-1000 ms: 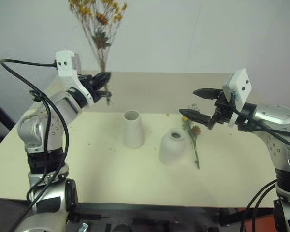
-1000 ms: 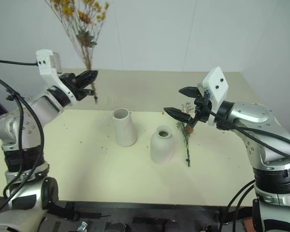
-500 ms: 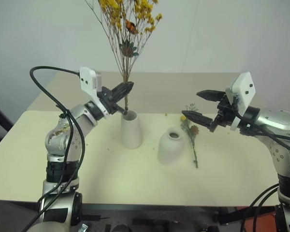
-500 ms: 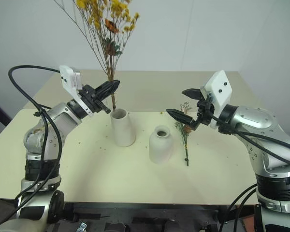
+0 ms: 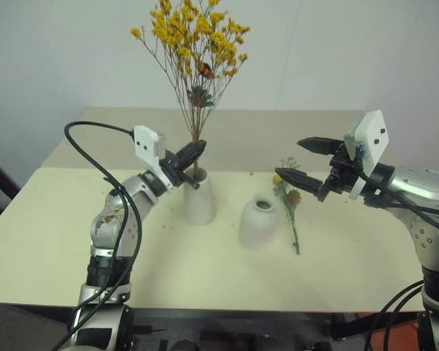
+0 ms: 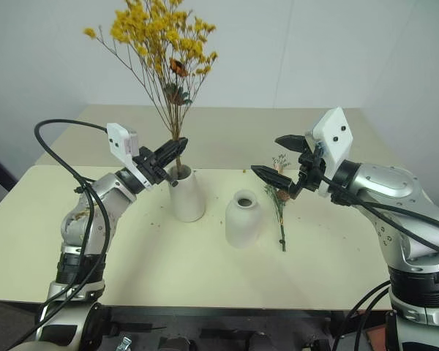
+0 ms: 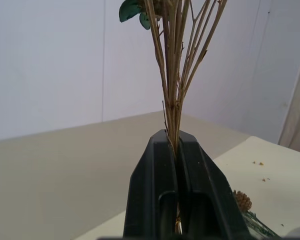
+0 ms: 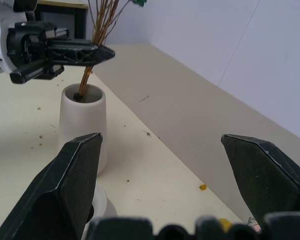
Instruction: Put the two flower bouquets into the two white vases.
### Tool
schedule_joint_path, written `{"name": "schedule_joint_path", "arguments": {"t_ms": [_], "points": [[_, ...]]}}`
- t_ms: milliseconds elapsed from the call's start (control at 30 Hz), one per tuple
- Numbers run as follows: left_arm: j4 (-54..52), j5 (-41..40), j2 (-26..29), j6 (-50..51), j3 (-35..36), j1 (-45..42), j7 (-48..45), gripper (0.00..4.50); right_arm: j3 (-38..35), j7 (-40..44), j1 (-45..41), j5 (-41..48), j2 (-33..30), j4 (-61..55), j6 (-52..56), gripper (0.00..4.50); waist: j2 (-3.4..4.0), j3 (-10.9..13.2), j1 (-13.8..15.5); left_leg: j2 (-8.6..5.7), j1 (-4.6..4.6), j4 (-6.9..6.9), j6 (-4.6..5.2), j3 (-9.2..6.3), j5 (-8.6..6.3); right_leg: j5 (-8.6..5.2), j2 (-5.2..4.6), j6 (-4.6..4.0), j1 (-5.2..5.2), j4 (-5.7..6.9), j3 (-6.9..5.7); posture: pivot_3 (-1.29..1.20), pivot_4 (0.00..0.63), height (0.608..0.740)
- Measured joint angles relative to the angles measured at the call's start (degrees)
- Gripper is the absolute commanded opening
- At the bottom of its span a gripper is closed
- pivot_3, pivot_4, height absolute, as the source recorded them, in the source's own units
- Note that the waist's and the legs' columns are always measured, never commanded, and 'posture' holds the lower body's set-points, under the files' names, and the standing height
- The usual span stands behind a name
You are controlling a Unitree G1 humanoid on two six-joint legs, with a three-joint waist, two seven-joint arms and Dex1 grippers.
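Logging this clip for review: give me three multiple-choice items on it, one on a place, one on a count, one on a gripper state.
1. Where do the stem ends of the bushy yellow-orange dried bouquet sit?
A. in the tall tapered white vase
B. in the squat rounded white vase
C. flat on the cream table

2. How many white vases stand on the table?
A. one
B. two
C. three

3. How is the right gripper?
A. shut on the small green sprig bunch
B. shut, empty
C. open, empty

Answers: 1 A, the stems enter its mouth, the left gripper clamped on them; 2 B, both stand side by side; 3 C, its fingers are spread above the sprig.
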Motion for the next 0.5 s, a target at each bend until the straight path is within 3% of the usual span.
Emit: {"name": "schedule_joint_path", "arguments": {"t_ms": [100, 500], "points": [[-0.05, 0.79, 0.08, 0.01, -0.27, 1.05, 0.46, 0.70, -0.04, -0.03, 0.02, 0.01, -0.01, -0.02, 0.00, 4.50, 0.00, 0.00, 0.02, 0.00, 0.01, 0.00, 0.00, 0.00, 0.00, 0.00, 0.00, 0.00, 0.01, 0.00, 0.00, 0.00, 0.150, 0.740], [-11.50, -2.35, 4.86, 7.92, 2.65, 8.15, 3.87, 4.38, -0.78, -0.04, 0.43, 0.03, -0.06, -0.13, -0.01, 4.50, 0.00, 0.00, -0.22, 0.05, 0.03, 0.00, 0.03, 0.00, -0.02, 0.00, 0.04, 0.00, 0.00, 0.00, 0.02, 0.00, 0.150, 0.740]]}}
